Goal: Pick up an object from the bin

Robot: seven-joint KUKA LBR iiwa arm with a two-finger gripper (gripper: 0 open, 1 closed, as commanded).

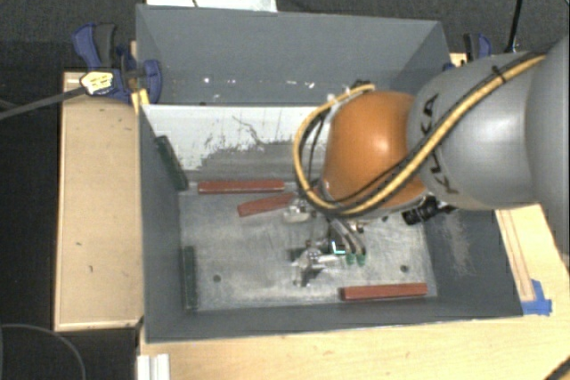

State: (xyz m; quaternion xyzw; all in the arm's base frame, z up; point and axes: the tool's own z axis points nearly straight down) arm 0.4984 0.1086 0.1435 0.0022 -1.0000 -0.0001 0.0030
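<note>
My gripper (313,262) hangs low over the middle of the bin floor, under the orange wrist cover. Its metal fingertips point down-left just above the bare floor, with nothing visibly between them. A reddish-brown flat bar (384,291) lies just right of and below the fingertips, near the front wall. A second reddish-brown bar (265,206), tilted, lies up-left of the gripper. A third, longer one (240,186) rests along the back of the floor.
A dark green bar (189,277) lies along the left wall near the front. Another dark green bar (171,161) leans in the back left corner. The arm and its orange cover hide the bin's back-right part.
</note>
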